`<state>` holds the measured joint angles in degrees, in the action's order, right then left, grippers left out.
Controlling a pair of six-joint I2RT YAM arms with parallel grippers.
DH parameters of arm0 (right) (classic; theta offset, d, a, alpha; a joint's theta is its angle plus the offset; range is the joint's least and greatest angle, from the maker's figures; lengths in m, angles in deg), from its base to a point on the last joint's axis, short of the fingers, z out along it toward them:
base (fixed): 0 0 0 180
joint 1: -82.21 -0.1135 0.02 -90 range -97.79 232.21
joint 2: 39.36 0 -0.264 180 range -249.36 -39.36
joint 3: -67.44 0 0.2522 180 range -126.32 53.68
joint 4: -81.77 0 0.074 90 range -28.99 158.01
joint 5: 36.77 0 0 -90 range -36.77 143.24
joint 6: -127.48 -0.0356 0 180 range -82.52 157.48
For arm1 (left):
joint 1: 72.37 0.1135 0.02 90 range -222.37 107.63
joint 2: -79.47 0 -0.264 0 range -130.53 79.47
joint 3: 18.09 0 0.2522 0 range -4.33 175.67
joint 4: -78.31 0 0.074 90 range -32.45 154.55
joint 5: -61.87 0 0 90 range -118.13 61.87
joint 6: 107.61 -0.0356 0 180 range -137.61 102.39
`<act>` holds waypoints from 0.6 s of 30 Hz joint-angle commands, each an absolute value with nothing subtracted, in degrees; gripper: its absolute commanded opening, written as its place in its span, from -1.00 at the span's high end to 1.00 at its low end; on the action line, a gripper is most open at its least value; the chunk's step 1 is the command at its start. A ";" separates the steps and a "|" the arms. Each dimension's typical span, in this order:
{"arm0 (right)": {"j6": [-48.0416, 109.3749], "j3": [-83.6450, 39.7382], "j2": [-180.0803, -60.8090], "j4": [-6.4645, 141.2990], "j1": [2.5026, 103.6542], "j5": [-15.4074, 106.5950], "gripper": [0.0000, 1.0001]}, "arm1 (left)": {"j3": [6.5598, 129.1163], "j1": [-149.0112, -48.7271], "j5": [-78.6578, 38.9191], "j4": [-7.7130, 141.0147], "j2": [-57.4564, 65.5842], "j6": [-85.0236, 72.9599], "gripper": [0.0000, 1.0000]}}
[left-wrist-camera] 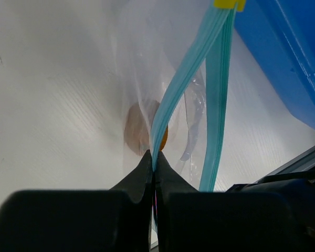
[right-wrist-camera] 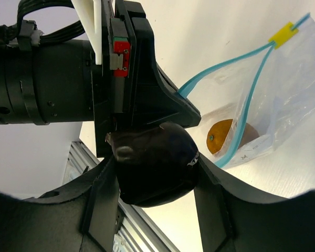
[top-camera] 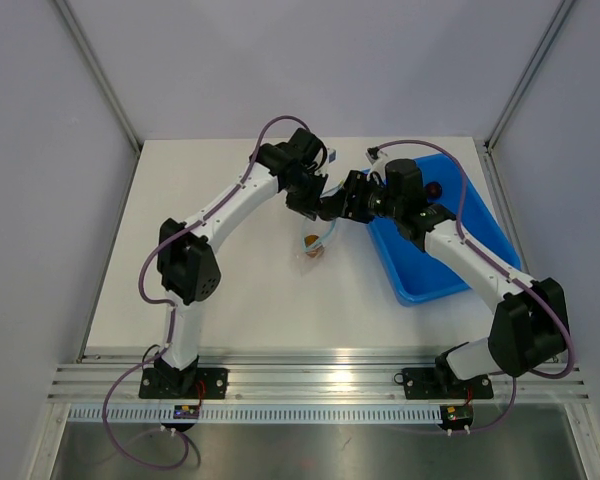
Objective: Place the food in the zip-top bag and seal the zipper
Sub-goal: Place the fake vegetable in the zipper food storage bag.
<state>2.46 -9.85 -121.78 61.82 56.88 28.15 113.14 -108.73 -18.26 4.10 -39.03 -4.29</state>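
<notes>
The zip-top bag [top-camera: 317,238] hangs with its mouth open above the table; the orange-brown food piece [top-camera: 313,251] lies inside it. My left gripper [top-camera: 314,196] is shut on one side of the teal zipper [left-wrist-camera: 174,89] and holds it up, its jaws [left-wrist-camera: 154,157] pinched on the strip. My right gripper [top-camera: 346,199] is shut on a dark purplish-black piece [right-wrist-camera: 155,163], close beside the left gripper and just above the bag's mouth. The orange piece [right-wrist-camera: 220,136] shows through the bag [right-wrist-camera: 289,89]. Another dark piece [top-camera: 435,188] sits in the tray.
The big blue tray [top-camera: 450,265] lies on the right half of the table, under my right arm; its wall shows in the left wrist view [left-wrist-camera: 289,52]. A yellow slider [right-wrist-camera: 282,35] sits at the zipper's end. An aluminium rail [top-camera: 310,385] runs along the near edge.
</notes>
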 commanded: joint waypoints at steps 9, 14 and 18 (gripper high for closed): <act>2.32 -6.26 -117.34 61.78 55.75 33.54 0.10 | 113.09 -109.99 -11.25 8.74 -33.20 -2.41 1.00; 2.94 -5.65 -113.46 59.40 55.84 36.44 0.10 | 113.09 -109.72 -11.95 8.65 -33.64 -2.75 1.00; 3.20 -4.68 -110.74 57.47 55.84 39.25 0.09 | 113.44 -109.64 -12.75 7.95 -34.26 -2.93 1.00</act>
